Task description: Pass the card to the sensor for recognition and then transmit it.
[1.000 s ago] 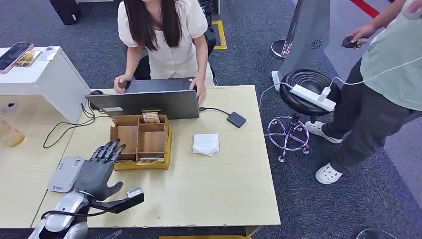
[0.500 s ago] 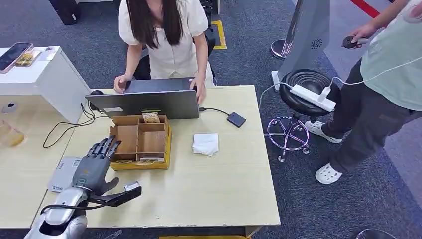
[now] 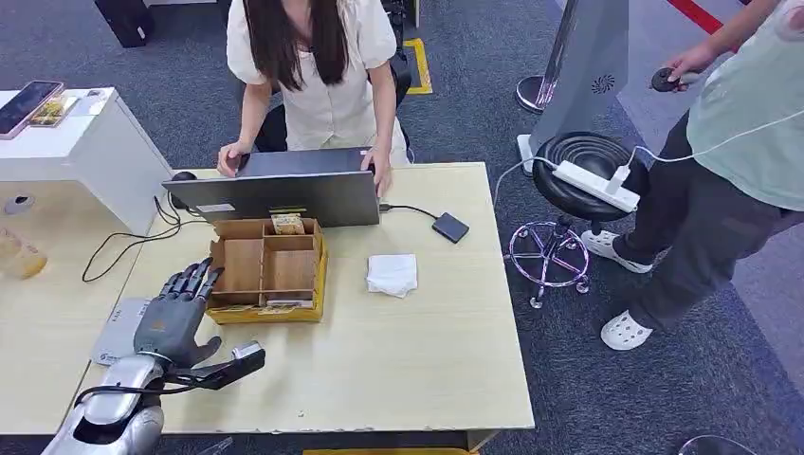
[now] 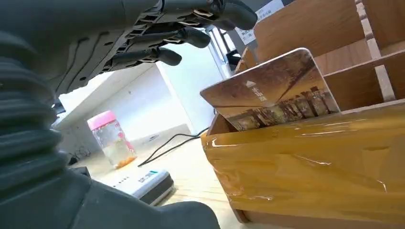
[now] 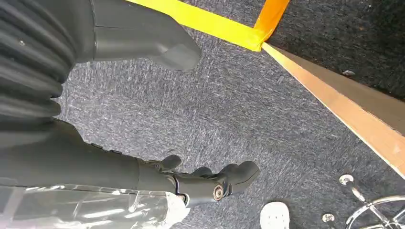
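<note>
A wooden divided box (image 3: 269,269) with yellow-taped walls stands on the table in front of the laptop. A printed card (image 4: 272,93) leans upright in its near compartment, and another small card (image 3: 287,224) sits in a far compartment. The grey card sensor (image 3: 120,331) lies flat to the left of the box, near the table's edge. My left hand (image 3: 174,314) hovers between the sensor and the box's left wall with fingers (image 4: 181,34) spread, holding nothing. My right hand (image 5: 205,183) hangs over the carpet floor, thumb apart from the fingers, empty.
A person types at a laptop (image 3: 284,194) behind the box. A white tissue (image 3: 392,274) and a small black device (image 3: 450,227) lie to the right. A pink-lidded jar (image 4: 110,138) stands far left. A stool (image 3: 580,185) and another person stand right of the table.
My left hand has moved a little forward and to the left, away from the box's front corner. Fingers stay spread.
</note>
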Robot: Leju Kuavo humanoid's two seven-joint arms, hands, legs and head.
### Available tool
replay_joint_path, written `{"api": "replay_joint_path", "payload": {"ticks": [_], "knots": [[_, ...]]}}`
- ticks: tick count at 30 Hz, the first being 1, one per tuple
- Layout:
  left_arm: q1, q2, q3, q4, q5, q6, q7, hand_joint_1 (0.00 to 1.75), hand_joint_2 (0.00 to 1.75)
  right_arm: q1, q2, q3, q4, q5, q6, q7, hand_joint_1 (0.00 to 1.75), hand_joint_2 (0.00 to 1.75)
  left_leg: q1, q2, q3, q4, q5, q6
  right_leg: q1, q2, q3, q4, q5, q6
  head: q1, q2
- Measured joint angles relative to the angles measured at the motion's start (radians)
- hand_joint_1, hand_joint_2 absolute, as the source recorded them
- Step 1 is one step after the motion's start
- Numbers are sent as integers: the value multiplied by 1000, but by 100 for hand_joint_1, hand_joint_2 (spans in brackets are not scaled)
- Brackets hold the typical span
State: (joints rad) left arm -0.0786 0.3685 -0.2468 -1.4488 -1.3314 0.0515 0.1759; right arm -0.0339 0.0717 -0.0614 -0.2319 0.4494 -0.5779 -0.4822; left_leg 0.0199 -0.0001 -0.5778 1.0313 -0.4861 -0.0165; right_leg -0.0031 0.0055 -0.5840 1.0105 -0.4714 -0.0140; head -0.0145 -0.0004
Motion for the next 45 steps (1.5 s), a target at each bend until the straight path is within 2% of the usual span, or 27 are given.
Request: {"api": "replay_joint_path", "payload": {"ticks": [1, 2, 3, 5, 6, 8, 44, 45], "knots": [[0, 0, 0, 1, 0, 0, 0, 162, 175, 0, 0, 0, 0, 0, 0, 0, 0, 175, 0, 0, 0, 0, 0, 0, 0, 0, 0, 0, 0, 0, 0, 0], [0, 0, 0, 2, 0, 0, 0, 161, 175, 0, 0, -1, 0, 0, 0, 0, 0, 175, 0, 0, 0, 0, 0, 0, 0, 0, 0, 0, 0, 0, 0, 0], [0, 0, 0, 2, 0, 0, 0, 175, 175, 0, 0, -2, 0, 0, 0, 0, 0, 175, 0, 0, 0, 0, 0, 0, 0, 0, 0, 0, 0, 0, 0, 0], [0, 0, 0, 3, 0, -3, -2, 175, 175, 0, 0, -3, 0, 3, 0, 0, 0, 175, 0, 0, 0, 0, 0, 0, 0, 0, 0, 0, 0, 0, 0, 0], [0, 0, 0, 4, 0, -5, -2, 157, 175, 0, 1, -5, 0, 3, 0, 1, 0, 175, 0, 0, 0, 0, 0, 0, 0, 0, 0, 0, 0, 0, 0, 0], [0, 0, 0, 5, 2, -5, -6, 175, 175, 0, 1, -8, 0, 3, 0, 2, 0, 175, 0, 0, 0, 0, 0, 0, 0, 0, 0, 0, 0, 0, 0, 0], [-17, 0, 0, 23, 18, -7, -31, 175, 175, -1, 2, -19, 0, 21, 0, 10, 0, 175, 0, 0, 0, 0, 0, 0, 0, 0, 0, 0, 0, 0, 0, 0], [-17, 0, 0, 23, 18, -7, -31, 168, 175, -1, 2, -19, 0, 21, 0, 10, 0, 175, 0, 0, 0, 0, 0, 0, 0, 0, 0, 0, 0, 0, 0, 0]]}}
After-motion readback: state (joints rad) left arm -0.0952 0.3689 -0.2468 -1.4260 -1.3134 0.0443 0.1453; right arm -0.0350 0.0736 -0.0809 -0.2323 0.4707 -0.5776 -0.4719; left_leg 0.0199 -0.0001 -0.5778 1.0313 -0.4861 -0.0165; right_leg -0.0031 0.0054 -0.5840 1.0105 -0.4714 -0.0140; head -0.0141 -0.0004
